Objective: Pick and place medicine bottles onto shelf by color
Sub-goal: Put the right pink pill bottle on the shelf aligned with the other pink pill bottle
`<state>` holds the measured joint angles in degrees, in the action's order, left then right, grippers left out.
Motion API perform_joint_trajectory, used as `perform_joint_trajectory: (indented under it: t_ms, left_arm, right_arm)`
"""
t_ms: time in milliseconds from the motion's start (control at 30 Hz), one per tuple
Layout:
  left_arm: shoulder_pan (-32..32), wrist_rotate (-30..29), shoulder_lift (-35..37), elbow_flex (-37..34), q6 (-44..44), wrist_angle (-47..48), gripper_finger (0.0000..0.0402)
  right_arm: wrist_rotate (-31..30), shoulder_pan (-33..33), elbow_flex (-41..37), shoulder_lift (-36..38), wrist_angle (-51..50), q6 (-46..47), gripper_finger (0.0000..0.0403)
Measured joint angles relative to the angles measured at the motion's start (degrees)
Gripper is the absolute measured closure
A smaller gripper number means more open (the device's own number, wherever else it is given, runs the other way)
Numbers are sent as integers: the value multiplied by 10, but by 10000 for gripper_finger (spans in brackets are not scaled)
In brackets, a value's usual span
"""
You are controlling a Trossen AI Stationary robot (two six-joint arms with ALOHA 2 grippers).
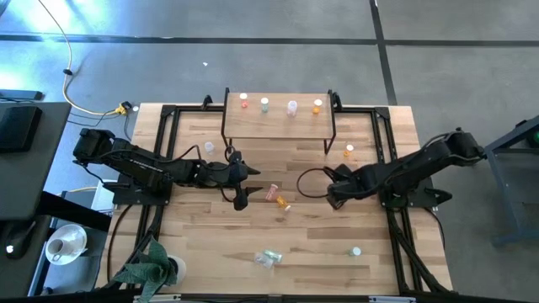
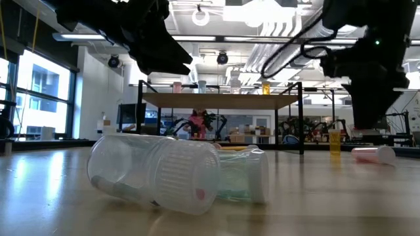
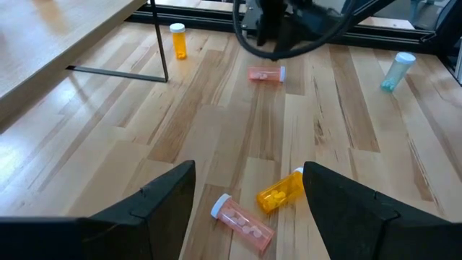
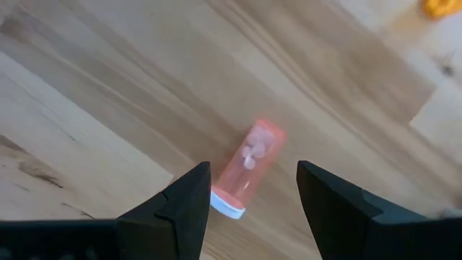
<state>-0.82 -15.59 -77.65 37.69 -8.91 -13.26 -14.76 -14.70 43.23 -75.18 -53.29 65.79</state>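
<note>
- The left gripper (image 3: 249, 198) is hovering over the middle of the table (image 1: 202, 236) with its fingers spread wide, gripping nothing; a pink bottle (image 3: 242, 219) and an orange bottle (image 3: 281, 191) are lying on their sides just ahead of its fingertips, touching or nearly so.
- The right gripper (image 4: 253, 189) is hanging above another lying pink bottle (image 4: 249, 167), fingers parted to either side and not pinching it; the bottle's white cap is partly cut off behind one finger.
- The shelf (image 1: 278, 118) is standing at the table's far edge, carrying four upright bottles: red (image 1: 244, 101), pale green (image 1: 264, 104), clear (image 1: 292, 107) and orange (image 1: 317, 106).
- An orange bottle (image 1: 349, 151) is standing by the shelf's right leg, and a pale green one (image 1: 355, 251) is standing near the front right.
- A clear bottle and a pale green one are lying together at the front; in the low view they are filling the foreground and hiding much of the table behind.
- In the high view the right gripper's fingertips are too dark to make out.
</note>
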Motion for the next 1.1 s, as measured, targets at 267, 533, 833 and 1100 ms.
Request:
perform_joint_trajectory:
  t_ms: [267,533,833,1100]
  left_arm:
    - [0,0,0,0,-1,0,157]
    - [0,0,0,0,-10,0,157]
    - [0,0,0,0,-15,0,157]
    - [0,0,0,0,-17,1,157]
  right_arm:
    - [13,1,-57,0,55,34,206]
    - [24,16,-104,0,142,34,206]
    - [44,27,-127,0,152,34,253]
    - [54,27,-126,0,178,-9,325]
